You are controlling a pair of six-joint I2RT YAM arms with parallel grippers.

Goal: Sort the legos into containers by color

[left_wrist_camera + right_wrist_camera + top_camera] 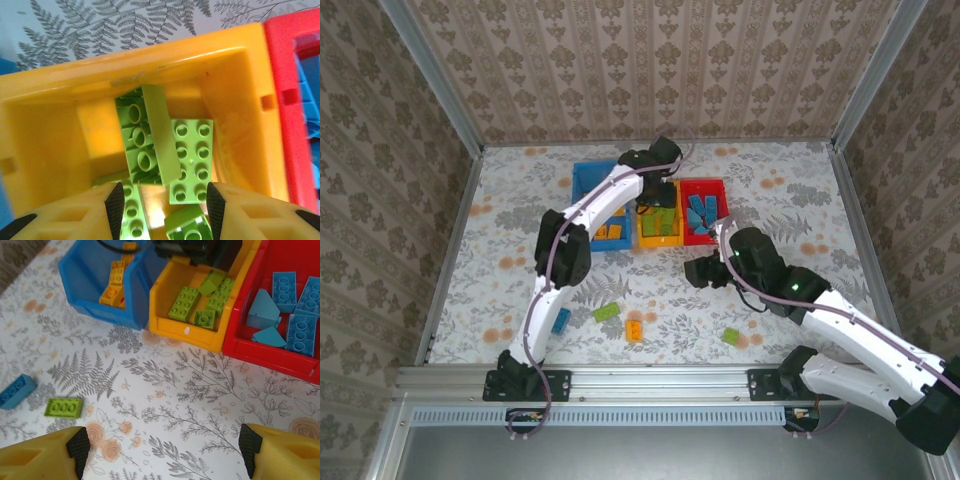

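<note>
Inside glossy yellow bin (150, 55), studded green bricks (192, 160)

The yellow bin (45, 150) was glossy moulded plastic, scuffed along its far rim; the lime green bricks (192, 160) in it were smooth and shiny. The red bin (282, 60) and blue bin (95, 285) had the same sheen. The table cover (190, 390) looked matt and printed. The left gripper (165, 202) was yellow plastic with matt black pads (115, 206). The near rail (650, 378) was brushed metal.
</note>
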